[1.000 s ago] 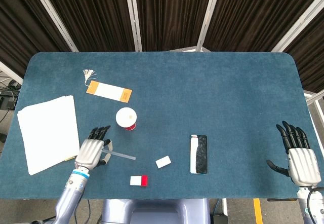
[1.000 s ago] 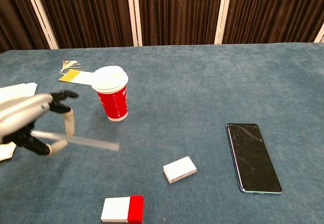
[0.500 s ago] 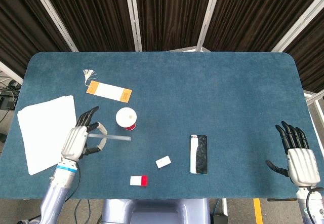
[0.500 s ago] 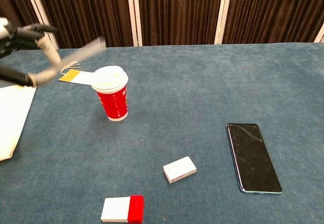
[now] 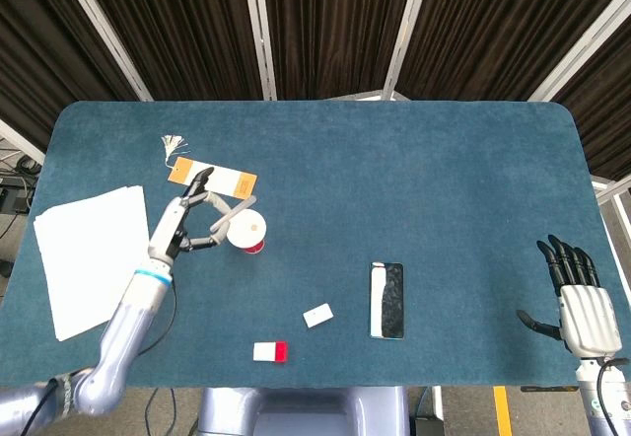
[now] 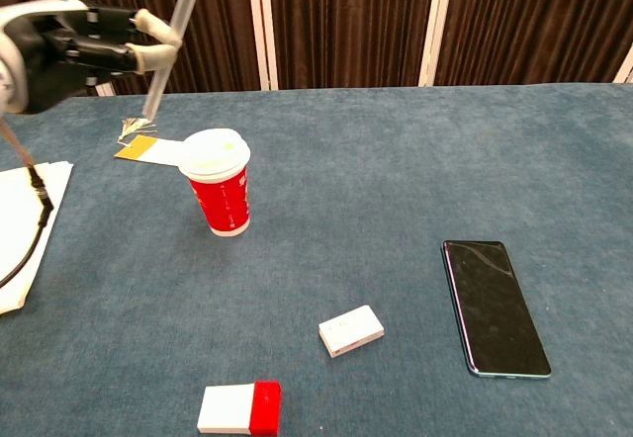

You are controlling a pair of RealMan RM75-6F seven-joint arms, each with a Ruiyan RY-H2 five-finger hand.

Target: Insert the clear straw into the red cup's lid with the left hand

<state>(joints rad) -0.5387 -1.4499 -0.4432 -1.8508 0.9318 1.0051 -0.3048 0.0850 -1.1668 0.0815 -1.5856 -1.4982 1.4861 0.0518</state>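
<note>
The red cup with a white lid stands left of the table's middle. My left hand is raised just left of the cup and pinches the clear straw between thumb and a finger. The straw stands nearly upright, its lower end above and to the left of the lid, apart from it. My right hand is held above the table's near right corner, fingers spread, holding nothing; the chest view does not show it.
A black phone lies right of centre. A small white block and a white-and-red block lie near the front edge. White paper sheets sit at the left, and an orange-and-white tag with a tassel behind the cup.
My left hand has lifted the straw from near the table surface, carried it toward the cup and turned it from lying flat to nearly upright. The right hand has stayed put.
</note>
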